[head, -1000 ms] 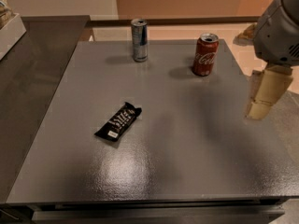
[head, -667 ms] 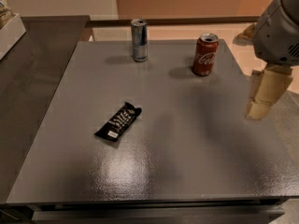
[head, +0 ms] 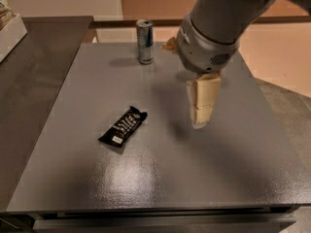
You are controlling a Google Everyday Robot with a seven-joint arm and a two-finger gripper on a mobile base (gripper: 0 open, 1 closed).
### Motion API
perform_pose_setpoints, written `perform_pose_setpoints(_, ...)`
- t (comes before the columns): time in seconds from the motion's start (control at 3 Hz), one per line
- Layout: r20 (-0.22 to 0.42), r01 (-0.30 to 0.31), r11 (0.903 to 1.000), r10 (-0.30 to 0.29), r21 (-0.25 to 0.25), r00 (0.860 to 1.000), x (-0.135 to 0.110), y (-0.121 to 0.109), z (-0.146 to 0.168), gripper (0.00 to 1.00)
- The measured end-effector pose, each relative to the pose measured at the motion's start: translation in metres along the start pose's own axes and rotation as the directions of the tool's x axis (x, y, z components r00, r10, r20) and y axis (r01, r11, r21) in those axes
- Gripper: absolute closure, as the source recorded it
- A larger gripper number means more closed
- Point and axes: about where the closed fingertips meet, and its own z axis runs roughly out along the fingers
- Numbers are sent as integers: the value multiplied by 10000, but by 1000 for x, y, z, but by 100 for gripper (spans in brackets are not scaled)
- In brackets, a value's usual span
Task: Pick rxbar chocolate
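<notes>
The rxbar chocolate (head: pixel 123 126), a flat black wrapper with white lettering and a small white label patch, lies at an angle on the grey table (head: pixel 160 178), left of centre. My gripper (head: pixel 199 120) hangs from the large grey arm and points down above the table. It is to the right of the bar, about a bar's length away, and clear of it. Nothing is held in it.
A slim silver-blue can (head: pixel 144 41) stands upright near the table's far edge. A dark counter (head: pixel 34 81) adjoins the table on the left, with a white object (head: pixel 9 30) at its far end. The arm hides the table's far right part.
The arm has swung left from the table's right edge to over its middle right, closer to the bar. It now covers the red can. The view is unchanged.
</notes>
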Motion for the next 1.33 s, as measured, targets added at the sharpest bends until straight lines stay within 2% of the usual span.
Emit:
perform_pose_setpoints(0.33,232,2028,9788,-2021,-305,9791,-44,-19,32,0)
perform_pose_setpoints(0.67,396,3338,9414,-3321,-484,9424,-71,-31,52,0)
perform_pose_setpoints(1.0,-526,4432,8563,-4718,-2651,8801,-69,-43,119,0)
perform_pose_setpoints(1.33,-808,4216,8503,-4666,-3150,8808,-55,-42,130,0)
